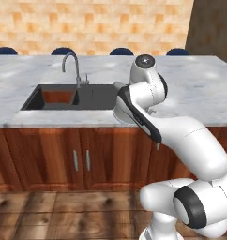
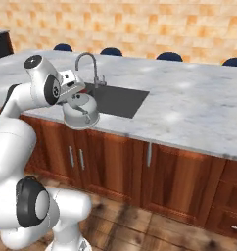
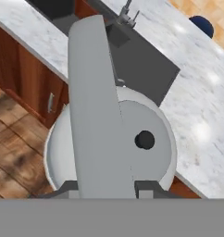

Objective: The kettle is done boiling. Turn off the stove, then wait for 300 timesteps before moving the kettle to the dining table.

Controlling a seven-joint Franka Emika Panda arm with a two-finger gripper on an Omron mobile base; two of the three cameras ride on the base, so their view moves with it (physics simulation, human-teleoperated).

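Kettle handle — between closed fingers

Smooth metal kettle, marble dining table

Arm folded, gripper closed on a load

The white arm rises from its base, bends at the elbow and reaches forward at desk height; its gripper points down and slightly tilted, jaws clamped narrowly on the kettle by its top handle, holding it in the air.
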